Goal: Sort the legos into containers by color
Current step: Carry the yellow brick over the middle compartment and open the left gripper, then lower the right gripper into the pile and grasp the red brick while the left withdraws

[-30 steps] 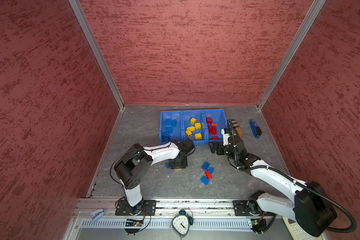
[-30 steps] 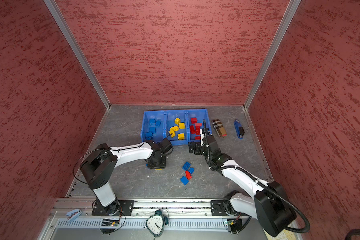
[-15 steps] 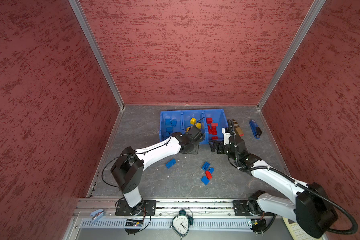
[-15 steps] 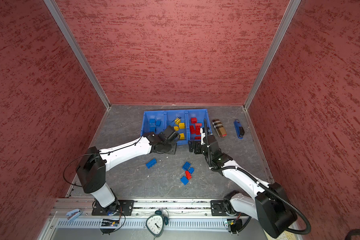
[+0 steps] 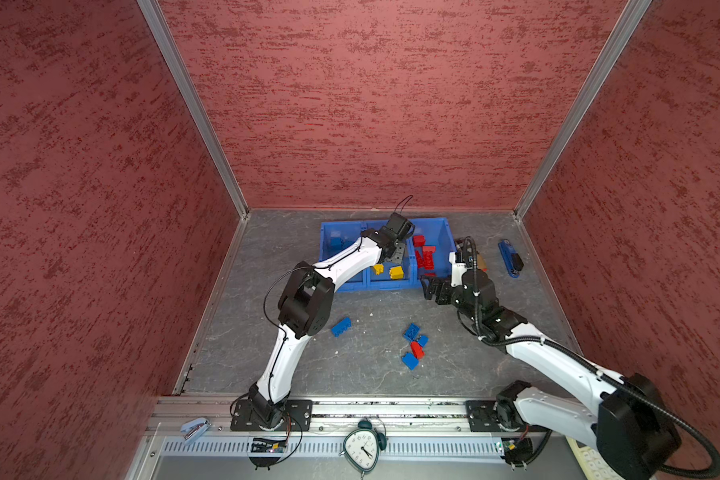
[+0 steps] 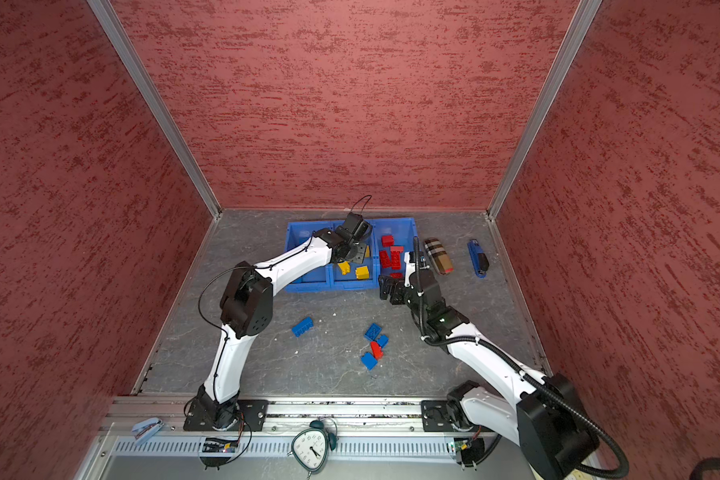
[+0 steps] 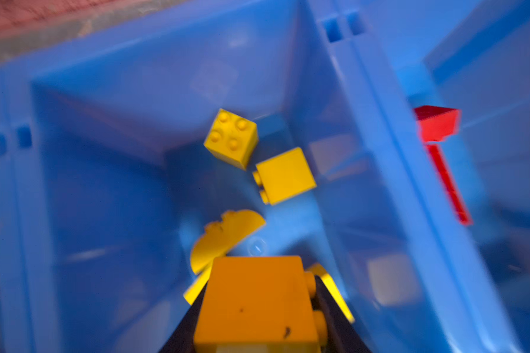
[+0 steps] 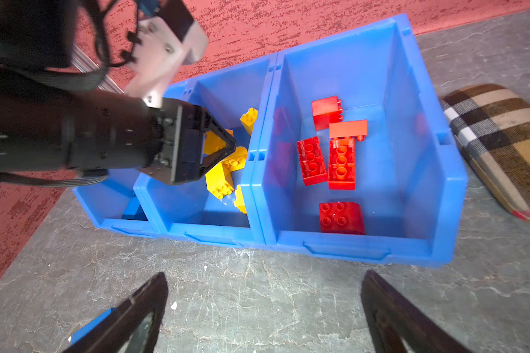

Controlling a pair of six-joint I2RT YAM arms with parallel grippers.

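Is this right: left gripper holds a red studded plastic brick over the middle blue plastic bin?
No. The studded plastic brick in the left gripper is yellow, not red, as the left wrist view shows. It is over the middle blue plastic bin.

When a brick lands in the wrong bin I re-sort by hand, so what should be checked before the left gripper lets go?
1. Grip: left gripper shut on the yellow brick: ok.
2. Position: held brick above the middle bin: ok.
3. Colour match: the yellow bricks already lie there: ok.
4. No other colour in that bin: cannot tell, the arm hides part of it.
5. Clearance: right gripper open, outside the bin row: ok.
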